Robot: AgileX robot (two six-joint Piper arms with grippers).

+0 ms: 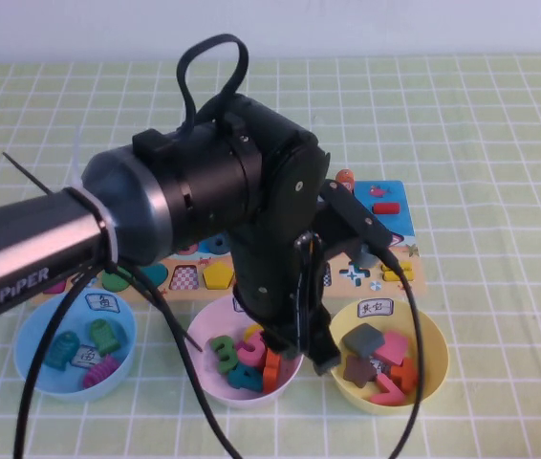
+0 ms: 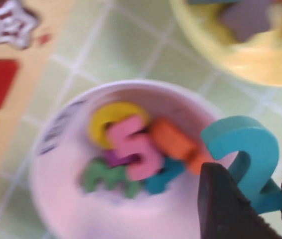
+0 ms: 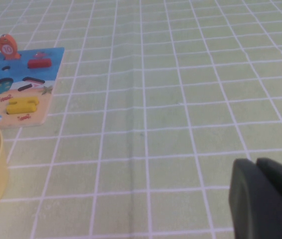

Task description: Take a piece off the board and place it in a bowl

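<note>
Holding the piece [image 2: 248, 162], a teal-blue number 2, between its two dark fingers [image 2: 225, 206], the left gripper [image 2: 253, 209] hangs just over the right rim of the bowl [image 1: 215, 320]; in the left wrist view the 2 stands upright, clamped at its foot, still clear of the contents below. In the high view the left arm's black wrist body covers much of the scene and hides the piece itself. The bowl, pale pink-lilac with a small handwritten label at its rim, already holds several numbers: a green 3 [image 1: 223, 350], a pink 5 [image 2: 131, 149], plus yellow, orange and teal ones. Beside it on the robot's left stands the light blue bowl [image 1: 36, 330] with fish shapes, and on the right the yellow bowl [image 1: 433, 339] with flat geometric shapes. Beyond the bowls lies the board [image 1: 390, 215], largely masked by the arm, its blue end and tan row showing. The right gripper [image 3: 268, 199] is parked low over bare checked cloth, well apart from the board's corner, its dark fingers pressed together with nothing between them.

Progress, as judged: the lift from the board appears complete and the carry nearly so. What remains is to centre the piece over the bowl, release it and withdraw.
</note>
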